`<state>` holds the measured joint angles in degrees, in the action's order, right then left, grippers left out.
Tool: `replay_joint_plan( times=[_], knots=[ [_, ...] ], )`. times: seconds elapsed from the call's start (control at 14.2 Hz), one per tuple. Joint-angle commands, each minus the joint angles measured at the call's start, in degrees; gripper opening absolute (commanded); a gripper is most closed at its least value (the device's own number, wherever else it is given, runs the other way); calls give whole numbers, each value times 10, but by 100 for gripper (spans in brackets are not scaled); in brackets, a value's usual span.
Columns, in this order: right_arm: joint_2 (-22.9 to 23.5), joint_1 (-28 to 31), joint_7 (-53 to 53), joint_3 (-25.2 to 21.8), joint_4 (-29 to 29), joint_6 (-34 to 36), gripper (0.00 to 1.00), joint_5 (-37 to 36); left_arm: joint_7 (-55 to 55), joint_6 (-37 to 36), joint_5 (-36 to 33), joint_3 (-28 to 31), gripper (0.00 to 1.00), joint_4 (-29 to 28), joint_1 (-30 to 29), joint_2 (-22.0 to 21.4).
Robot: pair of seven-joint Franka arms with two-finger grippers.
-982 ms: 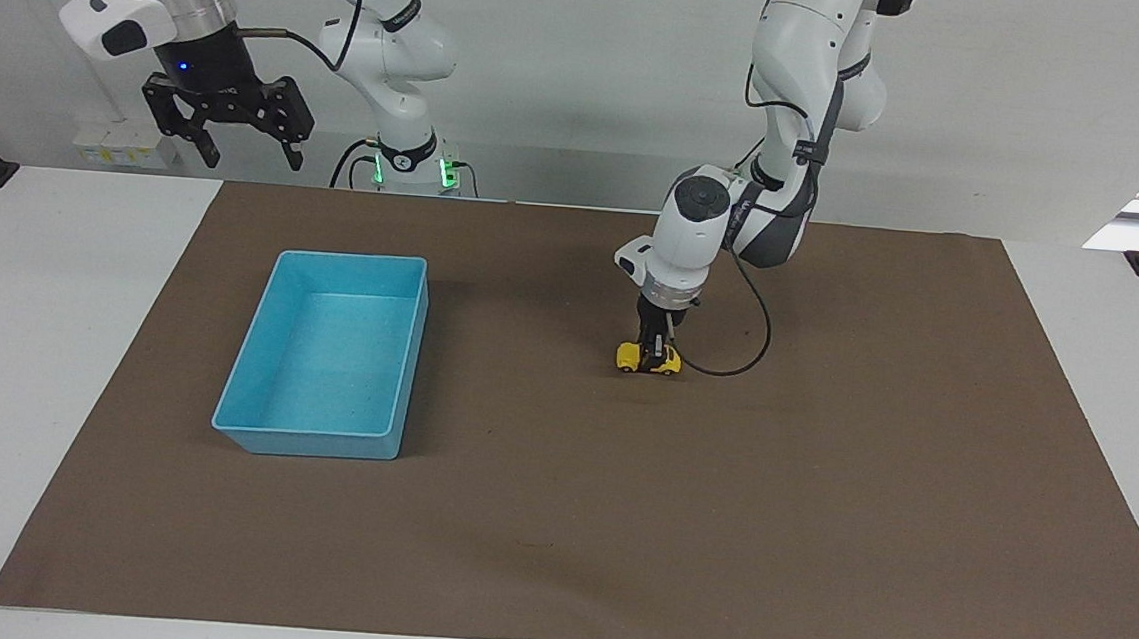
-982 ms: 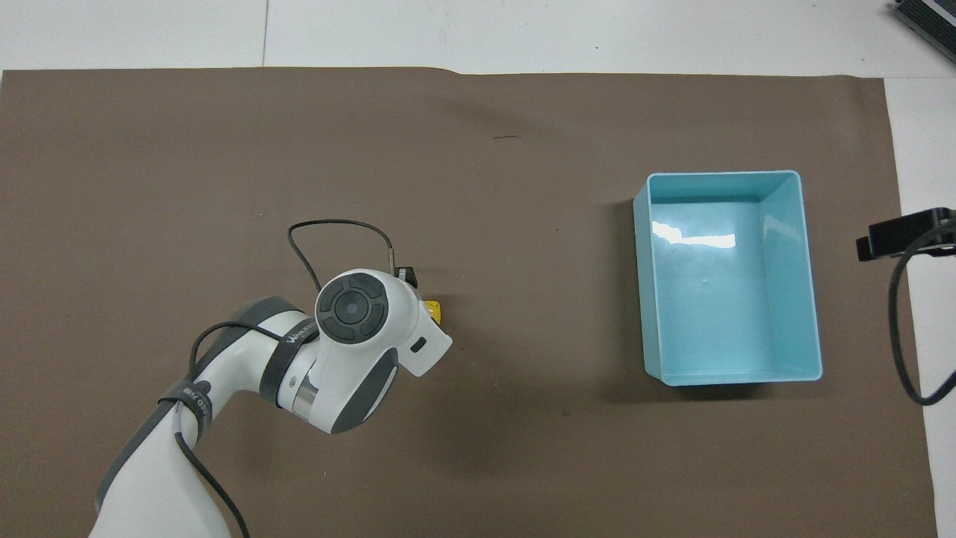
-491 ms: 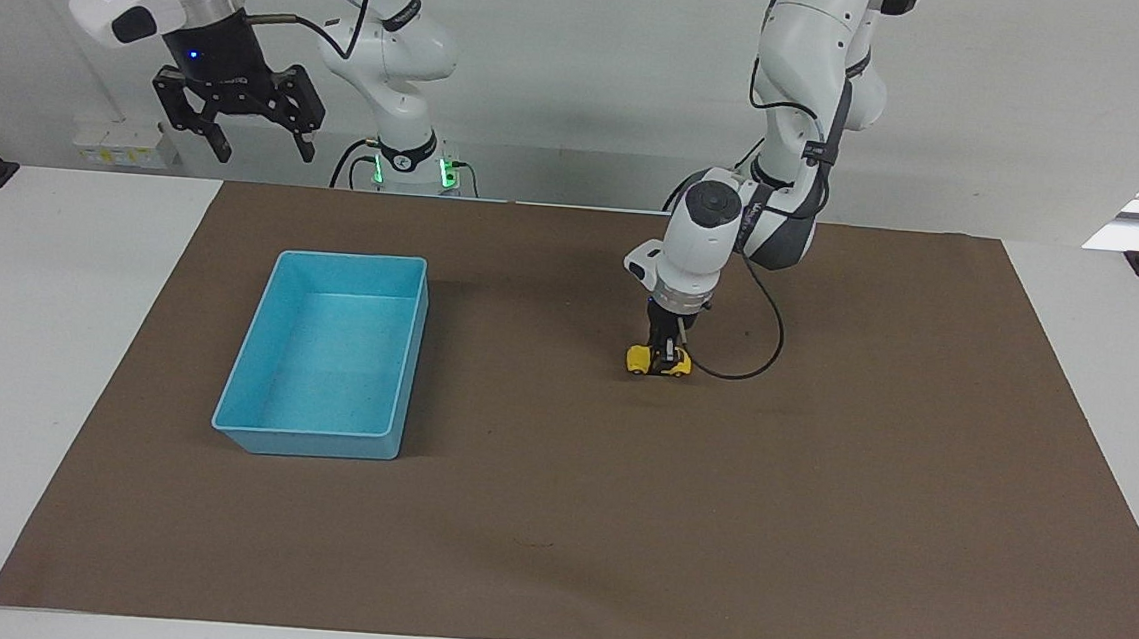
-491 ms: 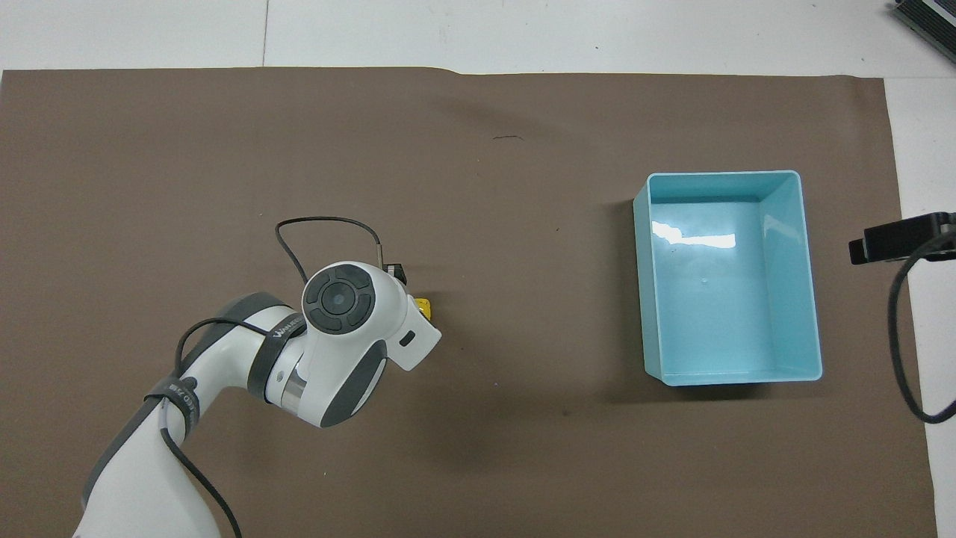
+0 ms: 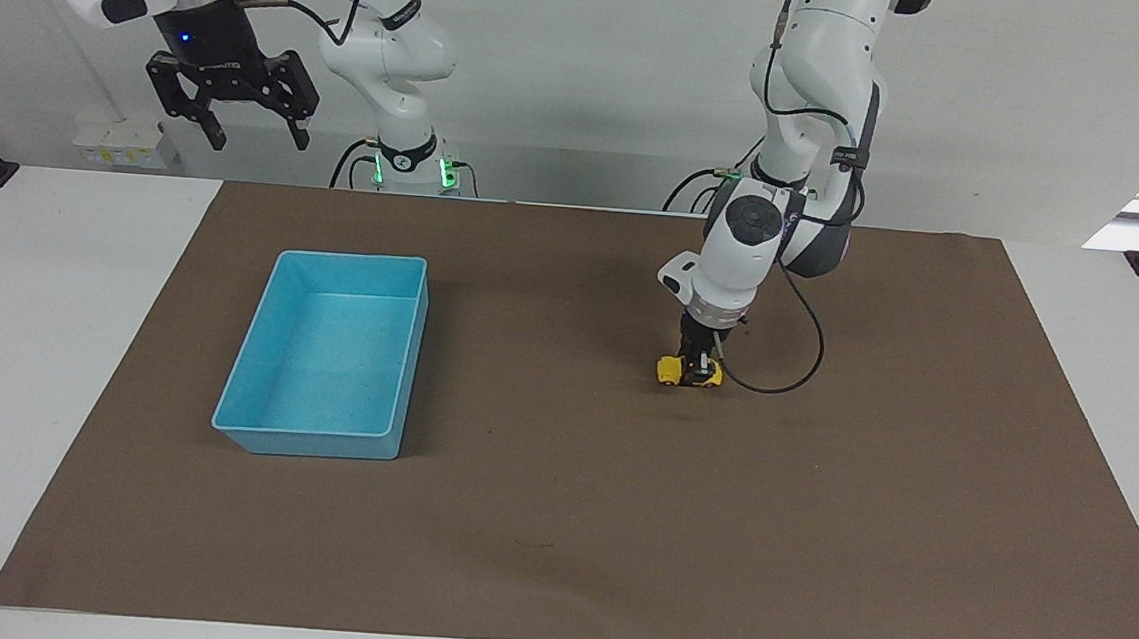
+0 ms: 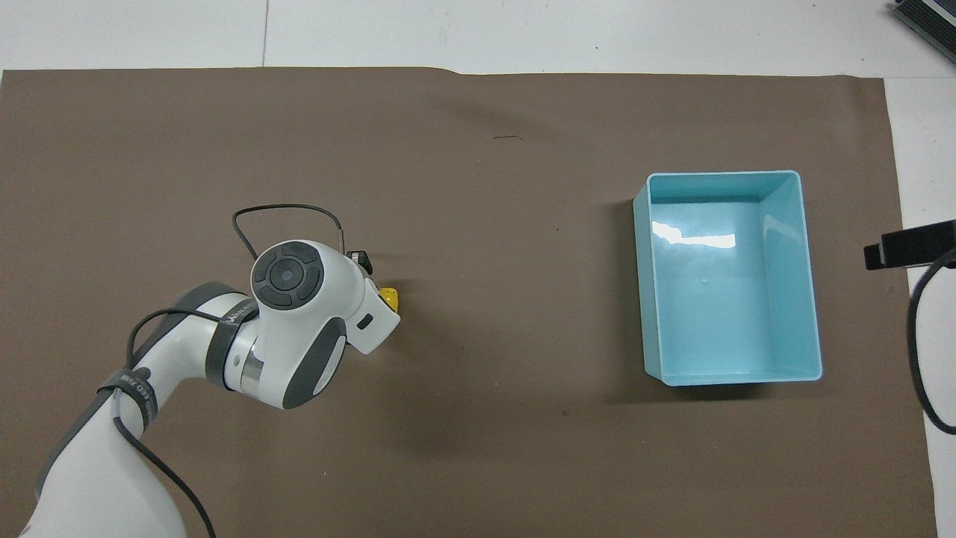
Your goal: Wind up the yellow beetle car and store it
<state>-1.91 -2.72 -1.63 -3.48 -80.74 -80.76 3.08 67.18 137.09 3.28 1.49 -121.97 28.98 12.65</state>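
The yellow beetle car (image 5: 688, 372) stands on its wheels on the brown mat, toward the left arm's end of the table. My left gripper (image 5: 695, 360) comes straight down onto it and is shut on the car's body. In the overhead view the left wrist covers most of the car, and only a yellow corner (image 6: 390, 297) shows. The blue tray (image 5: 331, 355) sits toward the right arm's end, with nothing in it. My right gripper (image 5: 247, 135) hangs open high above the table's edge at its own end, waiting.
A brown mat (image 5: 556, 519) covers most of the white table. The left arm's black cable (image 5: 786, 375) loops down beside the car. In the overhead view my black right gripper shows at the table's edge next to the tray.
My left gripper has dragged the car along the mat toward the left arm's end, away from the tray. The right gripper shifted slightly high up and stays open.
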Motion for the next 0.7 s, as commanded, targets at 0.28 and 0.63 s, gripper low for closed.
replay_joint_plan(
  times=[0.28,0.63],
  knots=[
    [-9,7,7,3,-11,2,100,8,49,13,-3,1,0,-13,-55,7],
    [-15,8,5,1,-13,7,100,5,66,11,-3,1,0,-13,-88,8]
  ],
)
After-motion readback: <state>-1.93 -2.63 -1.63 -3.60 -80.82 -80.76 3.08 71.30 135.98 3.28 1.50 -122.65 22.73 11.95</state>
